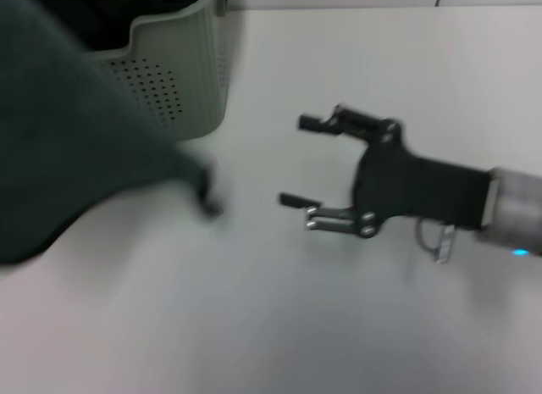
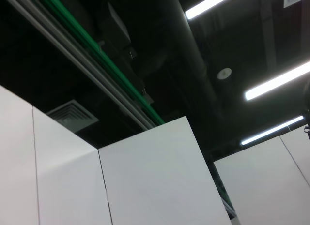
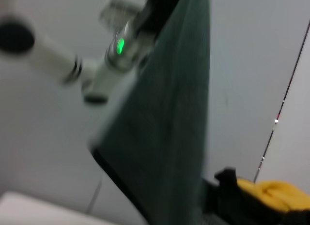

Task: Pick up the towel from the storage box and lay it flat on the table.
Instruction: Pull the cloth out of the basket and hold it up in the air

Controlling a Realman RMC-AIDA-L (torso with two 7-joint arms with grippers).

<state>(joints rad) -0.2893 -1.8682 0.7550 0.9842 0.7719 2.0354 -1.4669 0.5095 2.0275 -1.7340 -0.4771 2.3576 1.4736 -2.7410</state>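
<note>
The black two-fingered right gripper (image 1: 303,163) reaches in from the right above the plain white smooth table (image 1: 279,318), its fingers spread wide apart with nothing between them, pointing toward the cloth. Just beside its fingertips, apart from them, hangs the lowest corner of the dark green fleecy towel (image 1: 68,157), which fills the left of the head view as a large draped sheet lifted off the tabletop, its dark stitched edging showing at the corner. In the right wrist view the same towel (image 3: 169,128) hangs down from the left arm's white wrist (image 3: 109,65), where a green light glows; the left gripper itself, at the top of the cloth, is pinching the towel. Behind the towel, at the far left of the table, stands the pale grey-green perforated plastic storage box (image 1: 182,72), upright, with its scooped rim toward the camera
</note>
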